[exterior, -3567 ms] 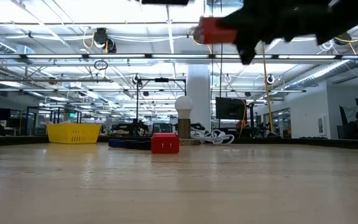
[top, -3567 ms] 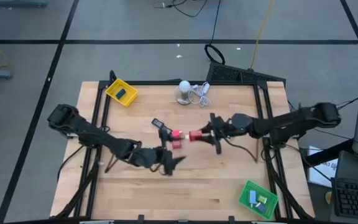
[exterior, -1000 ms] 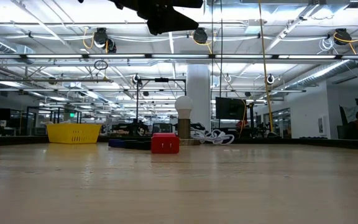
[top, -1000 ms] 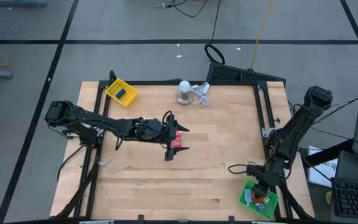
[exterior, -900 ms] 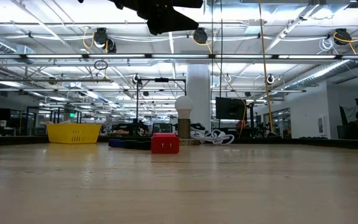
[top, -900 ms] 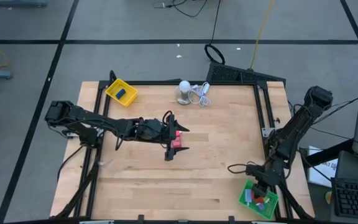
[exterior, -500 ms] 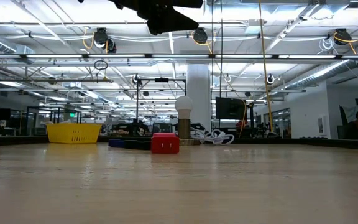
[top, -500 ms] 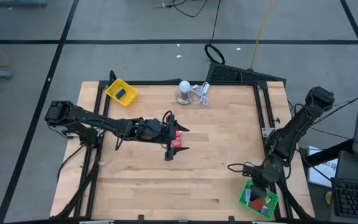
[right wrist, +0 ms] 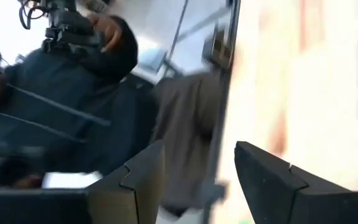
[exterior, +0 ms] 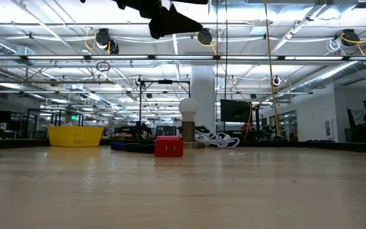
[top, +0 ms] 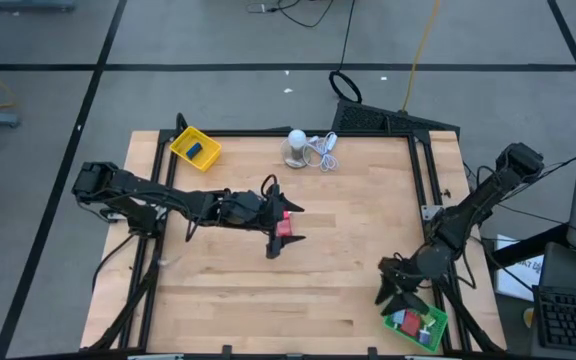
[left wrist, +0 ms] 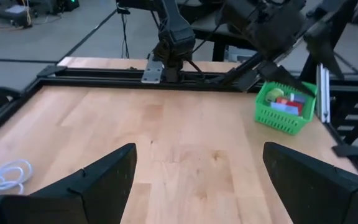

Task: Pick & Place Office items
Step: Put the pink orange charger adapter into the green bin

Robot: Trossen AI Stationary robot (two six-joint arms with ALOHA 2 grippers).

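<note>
Left gripper [top: 276, 228] hovering over red block [top: 284, 228], fingers apart, nothing held. Right gripper [top: 395, 289] hanging just beside green tray [top: 433, 328], fingers apart, empty. Tray holding several pieces; dark piece lying in yellow tray [top: 182, 146]. Red block remaining.

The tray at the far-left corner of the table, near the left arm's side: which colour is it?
Yellow. The tray shows best in the high view, with a dark blue piece inside it.
</note>
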